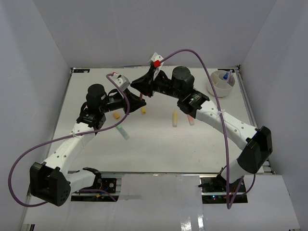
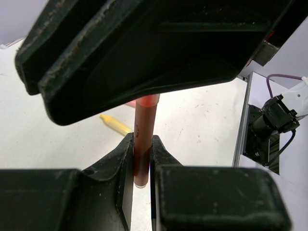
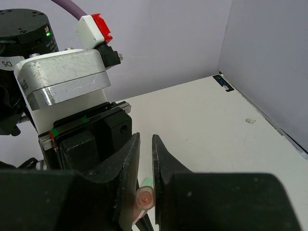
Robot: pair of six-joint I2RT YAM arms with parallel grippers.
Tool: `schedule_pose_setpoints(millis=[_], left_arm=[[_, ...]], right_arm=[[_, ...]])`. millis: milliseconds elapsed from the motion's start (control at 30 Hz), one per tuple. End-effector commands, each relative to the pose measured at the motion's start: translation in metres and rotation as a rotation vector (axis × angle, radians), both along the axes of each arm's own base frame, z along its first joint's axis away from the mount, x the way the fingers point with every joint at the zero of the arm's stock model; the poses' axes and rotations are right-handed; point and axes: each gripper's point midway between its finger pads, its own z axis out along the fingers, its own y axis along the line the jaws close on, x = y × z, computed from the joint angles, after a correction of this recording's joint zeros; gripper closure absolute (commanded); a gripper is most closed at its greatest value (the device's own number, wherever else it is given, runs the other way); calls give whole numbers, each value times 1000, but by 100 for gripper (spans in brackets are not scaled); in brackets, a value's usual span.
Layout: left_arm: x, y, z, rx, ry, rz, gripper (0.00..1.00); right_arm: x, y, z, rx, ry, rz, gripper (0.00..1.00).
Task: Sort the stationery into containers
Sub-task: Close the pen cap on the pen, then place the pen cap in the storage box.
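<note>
A red pen point(image 2: 143, 144) stands upright between the jaws of my left gripper point(image 2: 143, 163), which is shut on it. My right gripper point(image 3: 146, 192) is closed on the same pen's other end point(image 3: 146, 198), and both of its pads touch the pen. In the top view the two grippers meet at the back middle of the table, the left point(image 1: 138, 101) and the right point(image 1: 143, 90), with the red pen point(image 1: 141, 97) between them. The round white tub point(image 1: 221, 85) stands at the back right and holds a blue-capped item point(image 1: 224, 76).
Loose on the table: a yellow pen point(image 1: 175, 118), a pink one point(image 1: 190, 119), a small yellow piece point(image 1: 143, 110), an orange-yellow piece point(image 1: 116, 115) and a green-white pen point(image 1: 124, 132). A yellow pen point(image 2: 115, 125) lies to the right of the left gripper. White walls stand on three sides.
</note>
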Motion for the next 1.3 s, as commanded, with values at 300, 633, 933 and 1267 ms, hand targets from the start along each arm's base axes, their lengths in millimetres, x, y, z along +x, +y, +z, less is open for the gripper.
schedule_pose_setpoints(millis=[300, 633, 933, 1267], left_arm=[[9, 48, 195, -317, -614, 298, 100], [4, 54, 214, -358, -698, 321, 100], [-6, 64, 238, -393, -782, 365, 100], [-10, 70, 259, -427, -832, 391, 100]], right_arm=[[-84, -25, -202, -558, 525, 247, 92], [-96, -27, -220, -606, 583, 279, 92], [-101, -34, -242, -656, 636, 274, 92], [-115, -47, -270, -722, 687, 302, 92]])
